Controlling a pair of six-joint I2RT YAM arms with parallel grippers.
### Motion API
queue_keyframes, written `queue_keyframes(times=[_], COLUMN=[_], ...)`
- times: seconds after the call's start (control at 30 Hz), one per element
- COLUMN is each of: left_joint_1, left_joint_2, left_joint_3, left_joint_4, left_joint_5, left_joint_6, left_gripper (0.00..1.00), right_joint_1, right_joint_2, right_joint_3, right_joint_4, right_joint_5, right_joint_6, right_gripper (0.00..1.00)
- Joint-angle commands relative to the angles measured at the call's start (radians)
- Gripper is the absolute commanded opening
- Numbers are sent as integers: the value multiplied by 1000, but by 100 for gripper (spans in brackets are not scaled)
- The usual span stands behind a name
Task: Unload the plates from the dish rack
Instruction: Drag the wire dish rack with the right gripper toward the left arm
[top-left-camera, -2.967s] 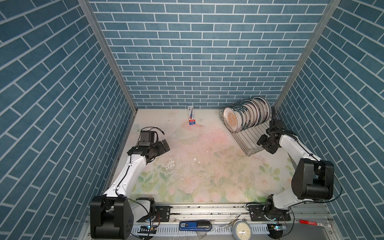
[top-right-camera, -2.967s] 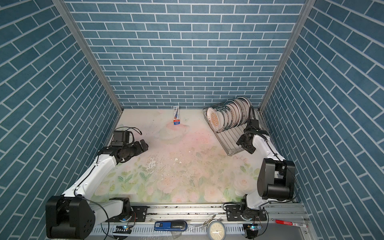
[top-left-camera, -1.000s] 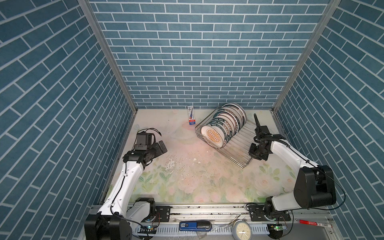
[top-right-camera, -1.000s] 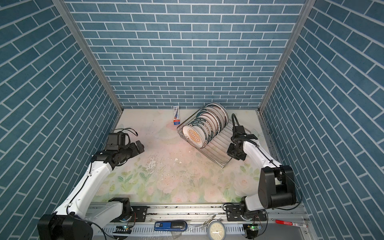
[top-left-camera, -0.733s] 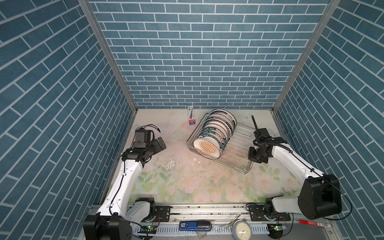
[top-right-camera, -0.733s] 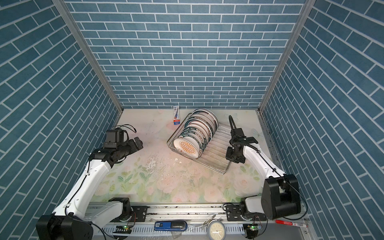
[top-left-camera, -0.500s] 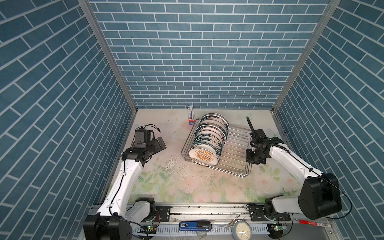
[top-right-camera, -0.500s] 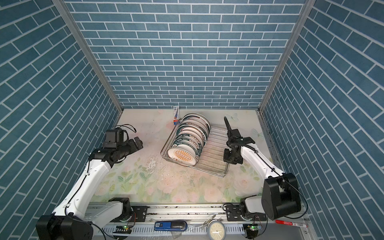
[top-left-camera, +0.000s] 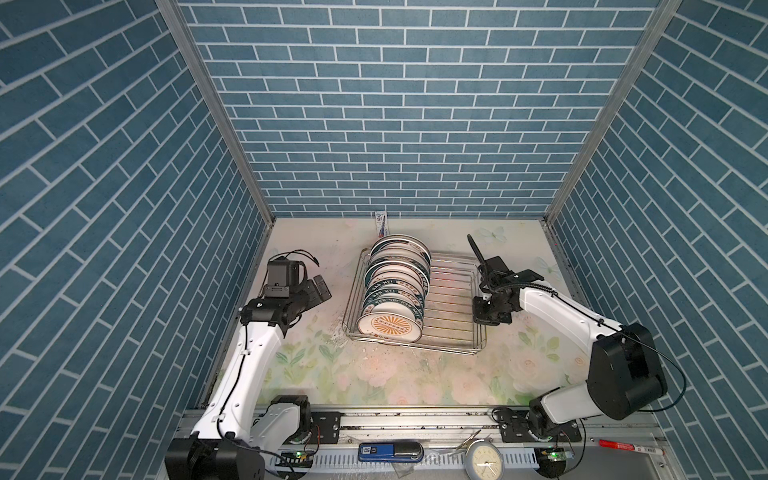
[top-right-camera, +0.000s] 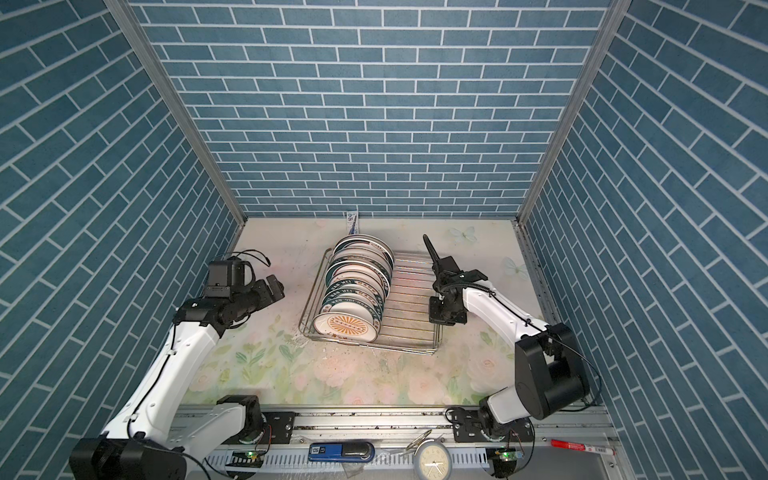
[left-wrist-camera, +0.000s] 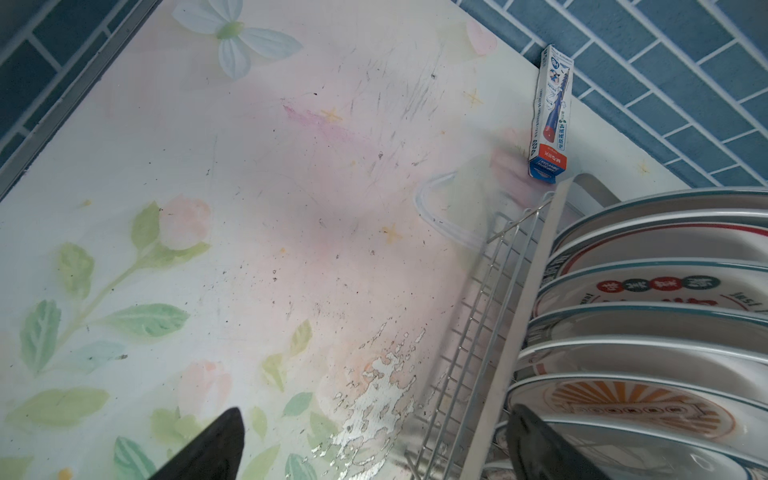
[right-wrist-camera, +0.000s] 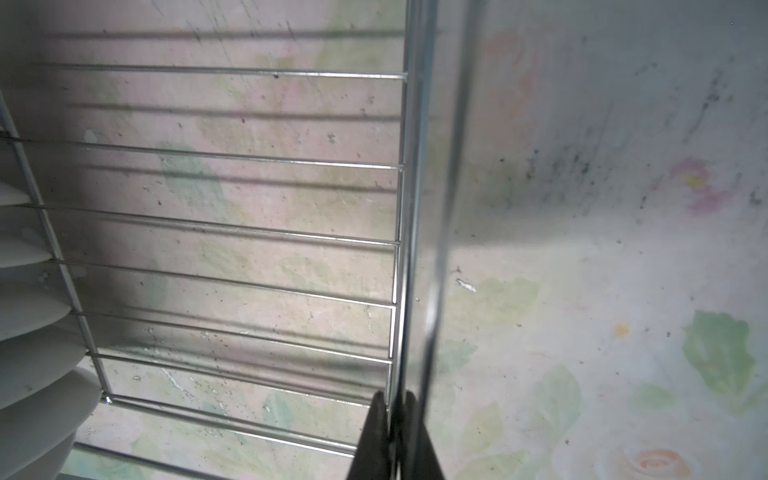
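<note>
Plates (top-left-camera: 392, 291) are standing on edge in the left half of the dish rack (top-left-camera: 452, 328) mid-table. Right gripper (right-wrist-camera: 394, 432) is pinching the rack's side wire, left gripper (top-left-camera: 318, 288) is hanging wide open nearby.

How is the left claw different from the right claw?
The left claw is wide open; the right claw is pinched shut. The left claw holds nothing, while the right claw grips the rack's wire edge. The left claw hangs apart from the rack; the right claw touches it. Both claws are black with two fingers.
</note>
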Motion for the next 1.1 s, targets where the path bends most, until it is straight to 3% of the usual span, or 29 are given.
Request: queue_keyframes(times=[0.0, 0.87, 1.07], left_joint_1=[8, 94, 141], left_joint_2=[-19, 54, 16], left_joint_3=[3, -50, -43], left_joint_4=[-46, -47, -52], left_joint_5=[2, -29, -44], left_joint_6=[-2, -70, -88], left_gripper=[99, 99, 99], right_joint_1=[56, 122, 127], right_joint_2=[71, 301, 362], right_joint_3=[67, 242, 315], right_joint_4=[43, 322, 346], right_joint_5=[-53, -132, -135], right_joint_6=[-99, 116, 110], right_gripper=[0, 0, 0])
